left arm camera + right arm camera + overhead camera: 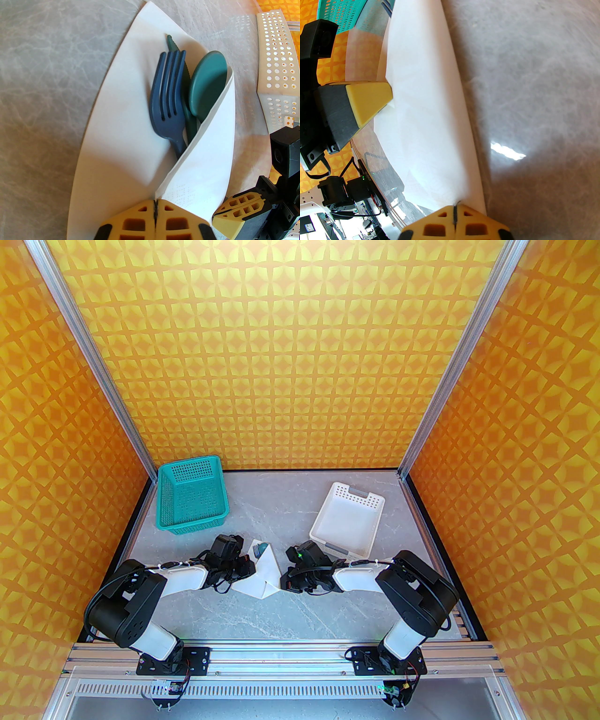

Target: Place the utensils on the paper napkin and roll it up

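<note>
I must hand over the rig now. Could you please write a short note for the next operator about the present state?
Left tool: shut, pinching the napkin at its near fold.
Right tool: shut on the napkin's edge, on the other side.
The fork, knife and spoon lie together on the napkin, on the table between the arms.
Done: utensils placed; one flap folded over their handles.
Left: roll the napkin closed; the heads are uncovered.
</note>
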`<state>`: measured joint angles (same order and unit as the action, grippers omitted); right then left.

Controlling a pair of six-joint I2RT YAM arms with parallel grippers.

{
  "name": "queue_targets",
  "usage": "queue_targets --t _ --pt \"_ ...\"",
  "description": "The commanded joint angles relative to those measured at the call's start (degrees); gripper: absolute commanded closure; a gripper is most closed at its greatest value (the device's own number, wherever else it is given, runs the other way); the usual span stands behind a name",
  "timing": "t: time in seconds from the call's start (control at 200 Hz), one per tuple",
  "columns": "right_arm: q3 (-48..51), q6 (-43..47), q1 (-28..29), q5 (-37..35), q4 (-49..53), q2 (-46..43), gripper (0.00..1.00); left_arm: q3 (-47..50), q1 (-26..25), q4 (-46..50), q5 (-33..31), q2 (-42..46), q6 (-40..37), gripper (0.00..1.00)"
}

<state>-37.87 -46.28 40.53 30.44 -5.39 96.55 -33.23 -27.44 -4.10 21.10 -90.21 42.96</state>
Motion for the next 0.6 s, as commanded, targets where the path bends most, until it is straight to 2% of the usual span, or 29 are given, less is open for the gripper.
queue_targets --t 0.0,0.315,0.595 --pt "1.82 -0.82 0.51 -1.57 1.31 1.5 0.99 -0.43 -0.07 4.73 -4.03 0.44 -1.47 1.0" --pt "4.59 -0.47 0.51 -2.57 4.12 -0.02 0.99 -0.5 -0.07 4.87 -4.32 0.08 -1.78 1.0" --pt "1.93 0.05 0.49 -2.9 8.58 -7.04 0.99 -0.35 -0.47 5.26 -4.32 0.57 -2.67 1.0"
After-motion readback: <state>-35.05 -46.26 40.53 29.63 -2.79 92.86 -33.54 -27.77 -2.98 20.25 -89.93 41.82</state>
